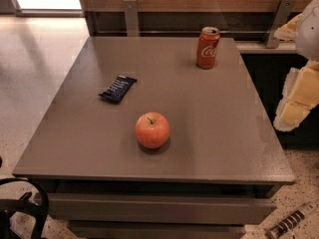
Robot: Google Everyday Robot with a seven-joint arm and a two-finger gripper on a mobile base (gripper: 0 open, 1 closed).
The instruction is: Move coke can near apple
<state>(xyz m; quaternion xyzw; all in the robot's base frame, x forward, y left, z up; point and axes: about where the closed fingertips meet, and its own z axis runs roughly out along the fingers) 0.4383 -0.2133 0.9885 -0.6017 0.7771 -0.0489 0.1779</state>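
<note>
Coke can (208, 48) sits at the far edge of the counter (89, 133), well apart from the apple (152, 130). Hand (298, 96) hangs off right, guess the move's not begun; it's wide open.

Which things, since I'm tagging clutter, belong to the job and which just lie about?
Job: coke can, far right of table; apple, front centre; gripper, right edge of view.
Lying about: dark blue wrapped bar, left of centre.
</note>
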